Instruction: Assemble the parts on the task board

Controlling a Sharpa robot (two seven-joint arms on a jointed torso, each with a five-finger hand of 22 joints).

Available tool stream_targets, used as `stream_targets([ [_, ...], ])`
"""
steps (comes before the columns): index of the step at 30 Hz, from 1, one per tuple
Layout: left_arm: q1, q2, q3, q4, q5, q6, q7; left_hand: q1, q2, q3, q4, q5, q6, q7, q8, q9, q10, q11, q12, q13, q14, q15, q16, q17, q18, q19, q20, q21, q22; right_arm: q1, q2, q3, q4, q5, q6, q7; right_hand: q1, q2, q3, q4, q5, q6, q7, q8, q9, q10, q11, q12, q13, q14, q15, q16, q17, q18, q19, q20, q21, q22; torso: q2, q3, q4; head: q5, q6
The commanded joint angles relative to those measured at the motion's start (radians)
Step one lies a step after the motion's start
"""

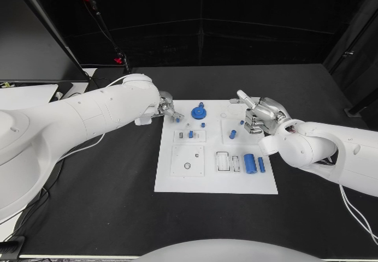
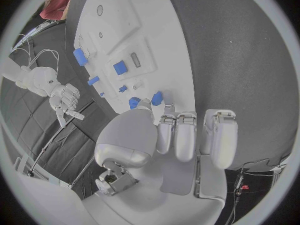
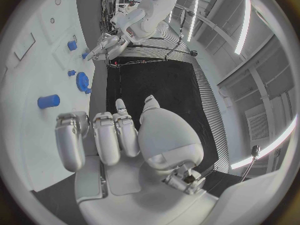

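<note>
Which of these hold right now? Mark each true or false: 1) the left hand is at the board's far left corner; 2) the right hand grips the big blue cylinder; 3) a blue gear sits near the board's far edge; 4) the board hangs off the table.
1) True: the left hand is at the far left corner of the task board.
2) False: the right hand is over the far right edge, fingers curled, holding nothing; the big blue cylinder lies on the board nearer the robot.
3) True: the blue gear sits there.
4) False: the board lies fully on the black table.
</note>
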Motion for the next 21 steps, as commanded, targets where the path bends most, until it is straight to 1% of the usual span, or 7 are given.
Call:
stream_targets([
  [1, 0.001, 0.001, 0.001, 0.000, -0.003, 0.008, 0.006, 0.013, 0.004, 0.007, 0.001, 0.010, 0.003, -0.005, -0.006, -0.001, 0.106, -0.003, -0.005, 0.260, 0.106, -0.006, 0.001, 0.263, -0.007, 0.106, -0.007, 0.003, 0.263, 0.001, 0.000, 0.000, 0.002, 0.000, 0.004, 0.004, 0.002, 0.011, -0.002, 0.002, 0.004, -0.009, 0.027, 0.005, 0.002, 0.102, 0.003, 0.002, 0.263, 0.106, 0.001, 0.002, 0.263, -0.007, 0.106, 0.005, 0.003, 0.263, 0.000, -0.0002, 0.0000, -0.001, -0.001],
  [4, 0.001, 0.002, 0.001, 0.002, -0.003, 0.009, 0.007, 0.018, 0.007, 0.011, 0.001, 0.014, 0.003, -0.006, -0.007, -0.001, 0.106, -0.003, -0.005, 0.260, 0.106, -0.006, 0.001, 0.263, -0.007, 0.106, -0.007, 0.003, 0.263, 0.001, 0.000, 0.000, 0.002, 0.000, 0.004, 0.004, 0.002, 0.011, -0.002, 0.002, 0.004, -0.009, 0.027, 0.005, 0.002, 0.102, 0.003, 0.002, 0.263, 0.106, 0.001, 0.002, 0.263, -0.007, 0.106, 0.005, 0.003, 0.263, 0.001, 0.0002, 0.0000, -0.002, -0.002],
  [9, 0.001, 0.003, 0.001, 0.003, -0.003, 0.006, 0.012, 0.021, 0.011, 0.013, 0.001, 0.016, 0.004, -0.006, -0.008, -0.001, 0.106, -0.004, -0.005, 0.260, 0.106, -0.006, 0.001, 0.263, -0.007, 0.106, -0.007, 0.003, 0.263, 0.001, 0.001, 0.000, 0.001, 0.000, 0.004, 0.004, 0.002, 0.011, -0.002, 0.002, 0.004, -0.009, 0.027, 0.005, 0.002, 0.102, 0.003, 0.002, 0.263, 0.106, 0.001, 0.002, 0.263, -0.007, 0.106, 0.005, 0.003, 0.263, 0.000, -0.0004, -0.0010, -0.002, -0.004],
  [21, 0.001, 0.007, 0.001, 0.000, -0.003, 0.009, 0.011, 0.024, 0.013, 0.015, 0.001, 0.017, 0.004, -0.006, -0.008, -0.001, 0.106, -0.004, -0.005, 0.260, 0.106, -0.006, 0.001, 0.263, -0.007, 0.106, -0.007, 0.003, 0.263, 0.001, 0.004, 0.000, -0.001, 0.000, 0.005, 0.003, 0.002, 0.011, -0.002, 0.002, 0.004, -0.009, 0.027, 0.005, 0.002, 0.102, 0.003, 0.002, 0.263, 0.106, 0.001, 0.002, 0.263, -0.007, 0.106, 0.005, 0.003, 0.263, 0.000, 0.0001, 0.0012, -0.008, -0.008],
])
